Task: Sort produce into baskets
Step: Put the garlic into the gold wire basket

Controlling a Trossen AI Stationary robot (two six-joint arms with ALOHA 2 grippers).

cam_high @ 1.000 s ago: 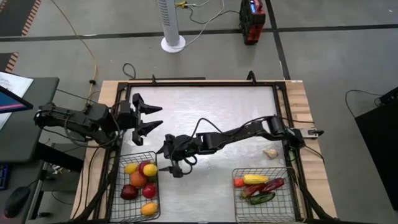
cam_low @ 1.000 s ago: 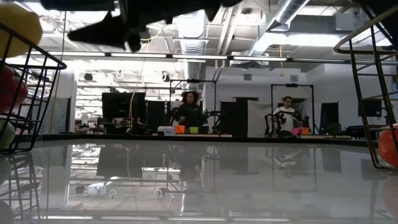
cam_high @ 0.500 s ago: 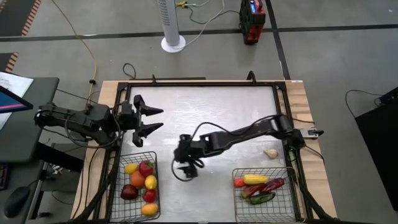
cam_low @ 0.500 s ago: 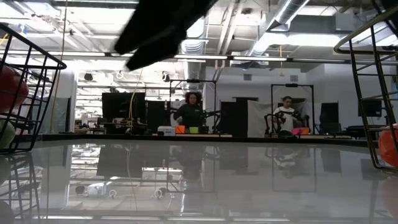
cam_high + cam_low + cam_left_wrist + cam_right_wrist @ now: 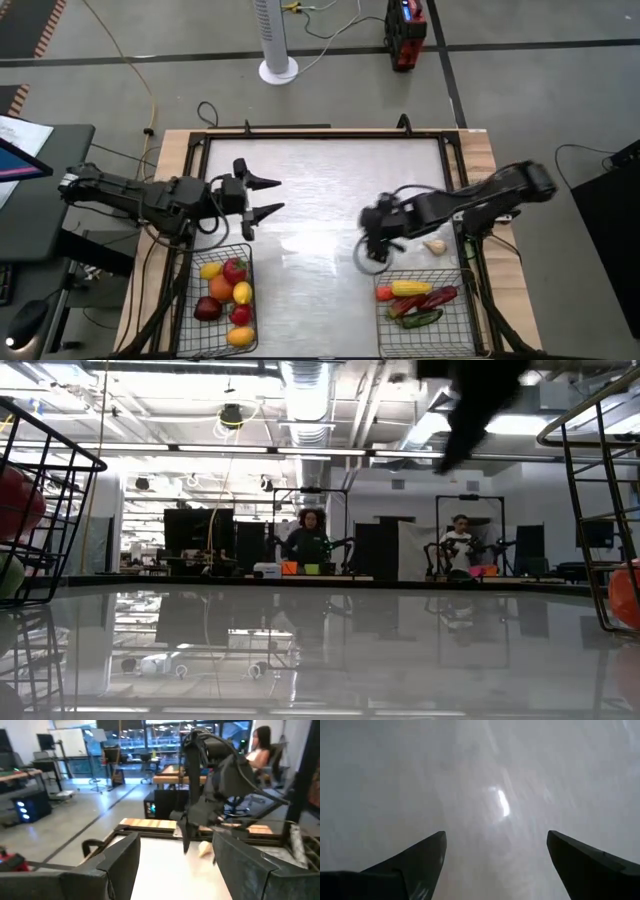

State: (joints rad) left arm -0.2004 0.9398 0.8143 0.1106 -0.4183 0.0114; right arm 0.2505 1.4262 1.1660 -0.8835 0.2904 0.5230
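Observation:
Two wire-mesh baskets stand near the table's near edge. The left basket point(image 5: 250, 300) holds several red, orange and yellow fruits point(image 5: 226, 292). The right basket point(image 5: 458, 318) holds red, yellow and green vegetables point(image 5: 418, 300). A whitish garlic bulb point(image 5: 434, 245) lies on the table just beyond the right basket; it also shows in the left wrist view point(image 5: 204, 849). My right gripper point(image 5: 372, 252) is open and empty above the table, left of the garlic point(image 5: 495, 855). My left gripper point(image 5: 272, 196) is open and empty above the table's left part, beyond the left basket point(image 5: 175, 860).
The shiny tabletop point(image 5: 320, 180) is framed by a dark rail point(image 5: 320, 133). In the low view the left basket point(image 5: 40, 480) and right basket point(image 5: 600, 510) stand at the picture's edges. People sit at desks far behind point(image 5: 305, 535).
My right gripper has swung from beside the left basket toward the table's right edge, ending left of the garlic. A yellow fruit at the left basket's far-right rim has dropped lower among the fruits. My left gripper has moved a little toward the table's right.

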